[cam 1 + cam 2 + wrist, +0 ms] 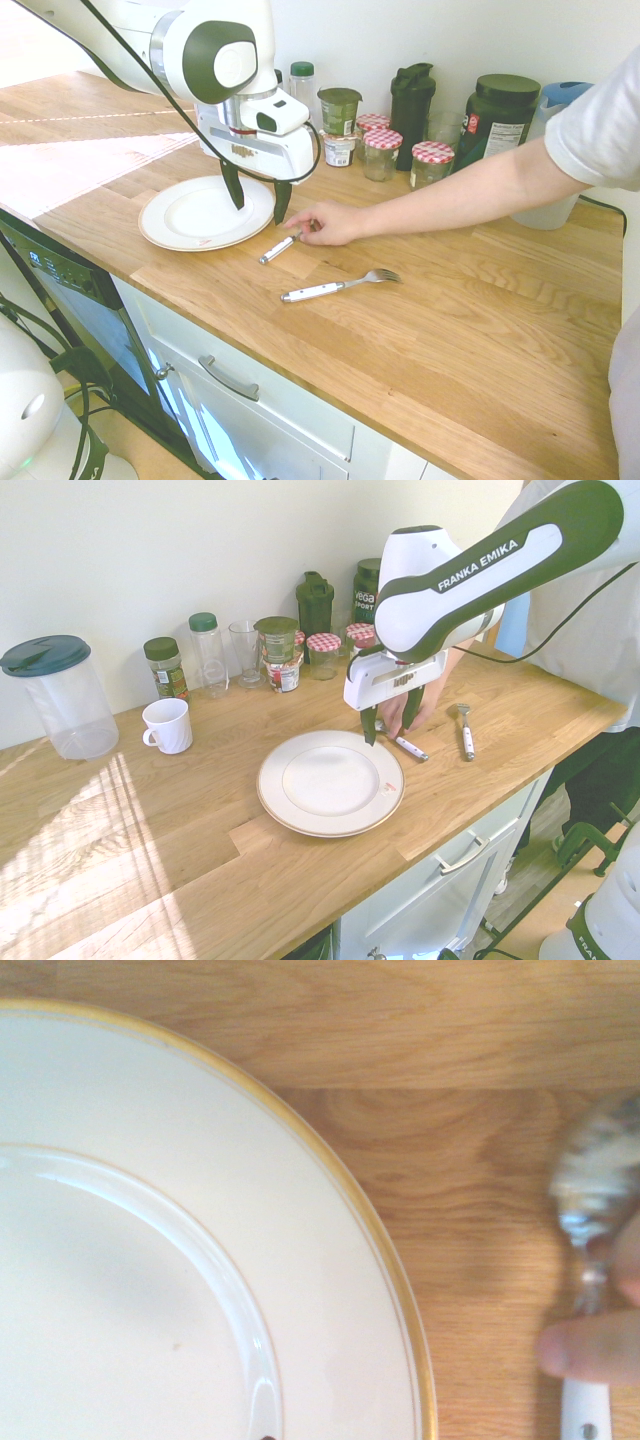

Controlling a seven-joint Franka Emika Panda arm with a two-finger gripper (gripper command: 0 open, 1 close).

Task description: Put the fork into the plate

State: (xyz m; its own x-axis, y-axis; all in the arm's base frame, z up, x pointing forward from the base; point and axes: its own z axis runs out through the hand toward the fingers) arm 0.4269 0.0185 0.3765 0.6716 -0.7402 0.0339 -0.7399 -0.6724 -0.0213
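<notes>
Fork, slim, white handle with silver metal tines point(335, 287), lies flat on the light oak wooden countertop point(480, 330), near the front edge, untouched and well apart from the round white plate with thin gold-lined rim point(165, 228). Plate holds nothing. Between fork and plate lies a shorter white-handled metal utensil point(278, 248), a spoon by its bowl in the wrist view; a person's bare hand point(325, 222) rests on its far end.

White two-finger gripper with dark fingers point(257, 198) points straight down over the plate's right rim, fingers spread wide, grasping nothing.

Judged state: task not yet begun; the gripper must travel past the spoon to reach the fork.

Risks:
- hand sits just beside the gripper; any sideways move could strike it
- spoon is the closer white-handled item, so a wrong pick is plausible
- fork lies flat on wood, so fingertips may scrape or slide it toward the edge
</notes>
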